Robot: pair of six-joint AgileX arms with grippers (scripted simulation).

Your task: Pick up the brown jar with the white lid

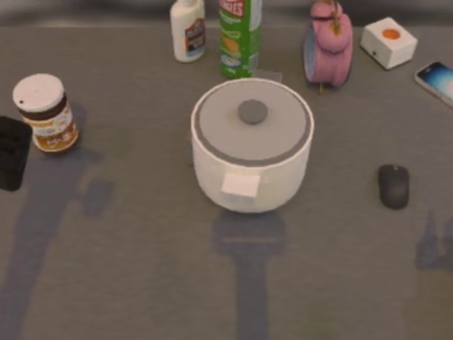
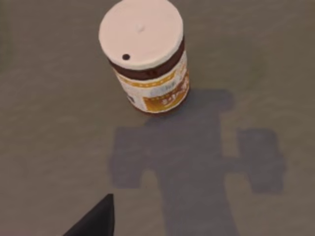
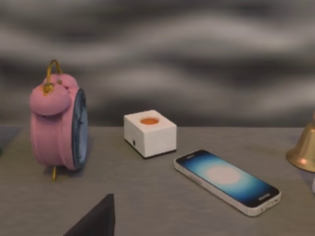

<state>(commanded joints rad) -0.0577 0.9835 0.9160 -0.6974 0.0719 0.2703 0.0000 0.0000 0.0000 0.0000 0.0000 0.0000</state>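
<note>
So the brown jar [image 1: 45, 113] stands upright near the table's left edge, white lid [image 2: 141, 32] on, nothing touching it. My left gripper [image 1: 13, 152] hovers just beside it at that edge, holding nothing; can't tell how far its jaws are spread. Out toward the middle sits the big white pot [image 1: 252, 145], with a glue bottle [image 1: 188, 30] and green can [image 1: 239, 35] behind. My right arm is parked out of the top view, jaws hidden too.

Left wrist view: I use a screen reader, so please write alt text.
A brown jar with a white lid stands upright on the grey table. A dark fingertip of the left gripper shows apart from it.
</note>
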